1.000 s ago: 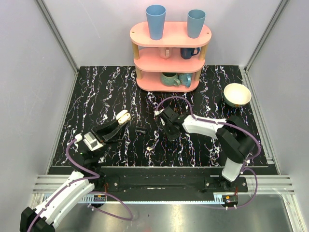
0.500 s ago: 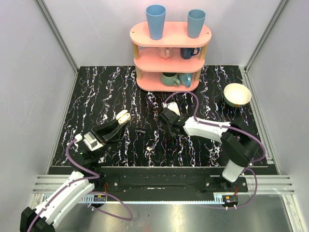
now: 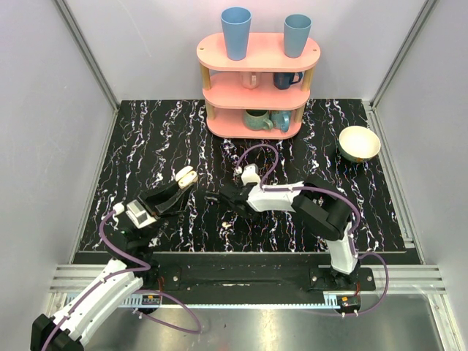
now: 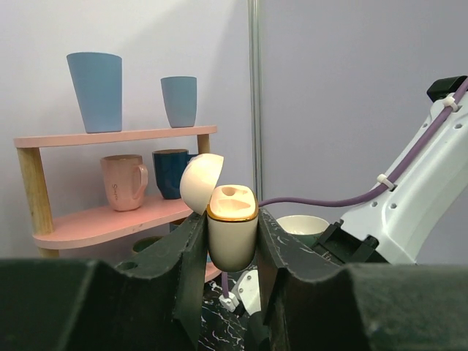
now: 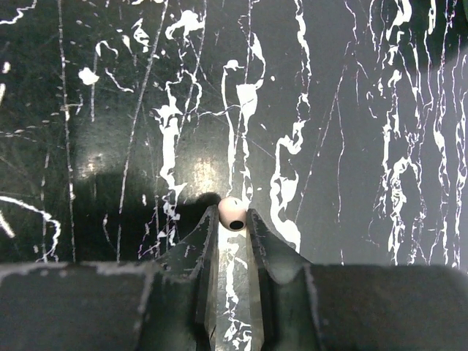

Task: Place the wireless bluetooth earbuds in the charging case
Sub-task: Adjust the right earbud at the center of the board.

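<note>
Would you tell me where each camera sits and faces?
Top external: high behind the robot, looking down on the table; left arm and right arm show.
Left wrist: faces the shelf; left gripper clamps the charging case.
Right wrist: looks down at the table; right gripper pinches an earbud.
Top and left wrist share shelf and charging case.

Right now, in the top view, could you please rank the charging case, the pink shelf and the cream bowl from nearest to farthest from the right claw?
Measured from the right claw, which pinches an earbud:
1. charging case, just to its left, held in the left claw.
2. pink shelf, at the back, centre.
3. cream bowl, back right.
</note>
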Robot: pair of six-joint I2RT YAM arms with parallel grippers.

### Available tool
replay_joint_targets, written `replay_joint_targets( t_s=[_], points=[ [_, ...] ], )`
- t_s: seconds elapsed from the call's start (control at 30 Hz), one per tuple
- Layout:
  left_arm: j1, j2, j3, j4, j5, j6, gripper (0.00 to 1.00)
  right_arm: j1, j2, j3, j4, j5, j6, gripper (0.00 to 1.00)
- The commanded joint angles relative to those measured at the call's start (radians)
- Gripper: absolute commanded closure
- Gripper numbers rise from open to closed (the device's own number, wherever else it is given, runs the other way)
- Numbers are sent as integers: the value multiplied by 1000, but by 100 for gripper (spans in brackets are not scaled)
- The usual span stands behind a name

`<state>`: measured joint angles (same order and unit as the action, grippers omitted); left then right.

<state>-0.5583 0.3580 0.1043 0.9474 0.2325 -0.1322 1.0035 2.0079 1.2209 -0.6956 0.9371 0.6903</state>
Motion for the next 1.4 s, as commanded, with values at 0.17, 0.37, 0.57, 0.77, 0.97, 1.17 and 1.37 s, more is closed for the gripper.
replay_joint_targets(
  t_s=[0.17, 0.37, 0.57, 0.77, 0.97, 1.17, 1.37],
  points=[
    [-3, -2, 25, 30, -22, -6, 100, 55, -41, -24, 7, -50, 126, 57],
    [-3, -2, 26, 28, -21, -7, 100, 75, -74, -32, -5, -60, 147, 57],
    [-3, -7, 26, 25, -19, -10, 100, 81, -204, -69, -2, -26, 150, 55],
    [-3, -17, 26, 19, -22, -12, 100, 43, -388, -158, 13, -84, 192, 48],
    [-3, -13, 26, 25, -18, -17, 100, -66, -520, -312, 155, -288, 250, 47],
    [-3, 2, 32, 25, -9, -23, 100, -141, -499, -347, 245, -377, 242, 46],
    [-3, 6, 35, 24, -10, -23, 100, -195, -494, -366, 329, -476, 207, 45]
  ],
)
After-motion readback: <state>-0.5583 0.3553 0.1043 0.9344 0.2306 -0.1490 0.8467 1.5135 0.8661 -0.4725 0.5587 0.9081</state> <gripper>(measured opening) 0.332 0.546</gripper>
